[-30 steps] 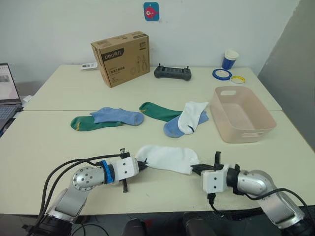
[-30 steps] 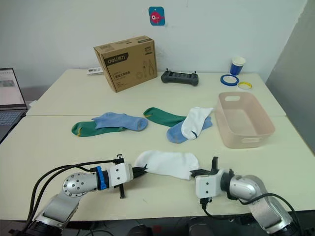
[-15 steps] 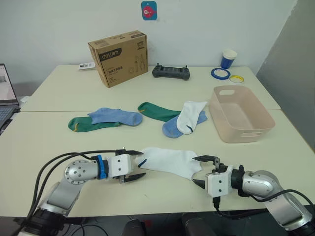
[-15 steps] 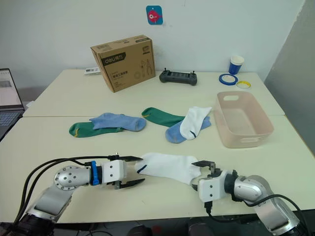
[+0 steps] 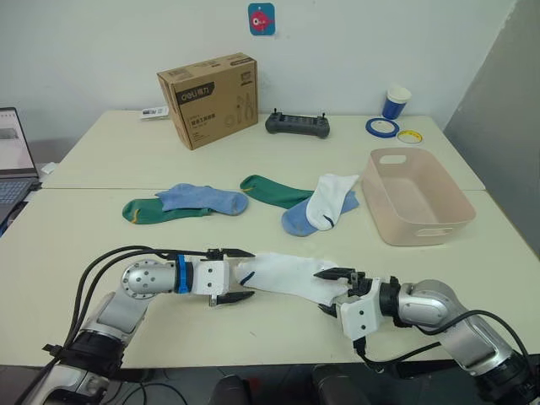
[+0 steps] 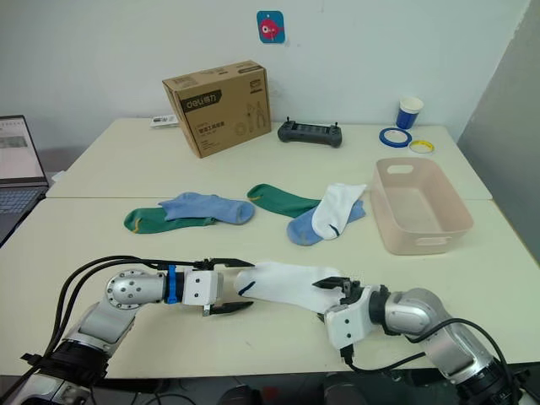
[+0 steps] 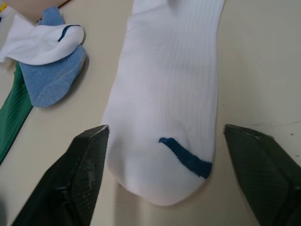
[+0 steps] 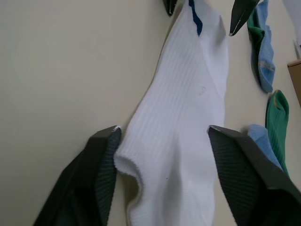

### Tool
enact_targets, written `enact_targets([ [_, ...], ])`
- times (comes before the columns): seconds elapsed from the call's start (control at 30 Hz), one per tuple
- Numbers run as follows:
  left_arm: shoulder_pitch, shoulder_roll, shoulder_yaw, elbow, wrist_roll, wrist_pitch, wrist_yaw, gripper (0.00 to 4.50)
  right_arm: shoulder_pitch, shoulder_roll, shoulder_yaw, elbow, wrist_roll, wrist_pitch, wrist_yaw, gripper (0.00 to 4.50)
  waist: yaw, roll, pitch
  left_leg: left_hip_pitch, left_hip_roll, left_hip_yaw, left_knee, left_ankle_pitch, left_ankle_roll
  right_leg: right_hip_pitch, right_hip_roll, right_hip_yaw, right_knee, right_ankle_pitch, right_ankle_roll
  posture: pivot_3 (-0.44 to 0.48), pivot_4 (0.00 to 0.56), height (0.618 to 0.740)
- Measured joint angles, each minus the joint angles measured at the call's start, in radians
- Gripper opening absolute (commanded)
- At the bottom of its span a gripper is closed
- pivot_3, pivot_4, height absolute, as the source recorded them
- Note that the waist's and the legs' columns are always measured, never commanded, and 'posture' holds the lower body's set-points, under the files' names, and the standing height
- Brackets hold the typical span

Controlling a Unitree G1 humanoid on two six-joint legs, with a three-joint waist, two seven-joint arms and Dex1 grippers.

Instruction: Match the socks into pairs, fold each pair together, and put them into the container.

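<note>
A white sock (image 5: 287,274) lies flat on the near table. My left gripper (image 5: 234,275) is open, its fingers straddling the toe end (image 7: 160,188) without pinching it. My right gripper (image 5: 332,290) is open around the cuff end (image 8: 141,165). Farther back lie a dark green sock (image 5: 148,211) under a light blue sock (image 5: 202,198). To their right are another green sock (image 5: 268,191), a light blue sock (image 5: 295,220) and a white sock (image 5: 329,199) in an overlapping heap. The pale pink container (image 5: 426,232) stands at the right with nothing in it.
A cardboard box (image 5: 208,99), a black controller (image 5: 297,124), a blue cup (image 5: 394,101) and tape rolls (image 5: 380,126) stand along the far table. A laptop (image 5: 13,164) sits at the left edge. The table's front edge runs just below both grippers.
Both grippers, shut on the white sock's ends a few seconds ago, have opened and let it go. The sock now rests flat between their spread fingers.
</note>
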Motion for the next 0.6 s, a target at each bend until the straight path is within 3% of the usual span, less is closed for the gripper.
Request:
enact_targets([
  [0.2,0.0,-0.009,-0.016,0.021,0.004,-0.014,-0.002,0.78,0.0,-0.002,-0.002,0.007,0.021,-0.016,0.002,0.0,0.001,0.0,0.0,0.0,0.0,0.0,0.0,0.0,0.0,0.0,0.0,0.0,0.0,0.0,0.0,0.0,0.15,0.74],
  [0.27,-0.001,-0.012,-0.017,0.028,0.008,-0.016,-0.002,0.12,0.0,-0.002,-0.002,0.007,0.025,-0.02,0.002,0.0,0.002,0.0,0.0,0.0,0.0,0.0,0.0,0.0,0.0,0.0,0.0,0.0,0.0,0.0,0.0,0.0,0.15,0.74],
  [0.6,-0.012,-0.014,-0.017,0.054,-0.002,-0.026,-0.021,0.04,-0.007,0.011,-0.028,0.012,0.164,0.054,0.047,0.0,0.006,0.0,0.0,0.0,0.0,0.0,0.0,0.0,0.0,0.0,0.0,0.0,0.0,0.0,0.0,0.0,0.15,0.74],
])
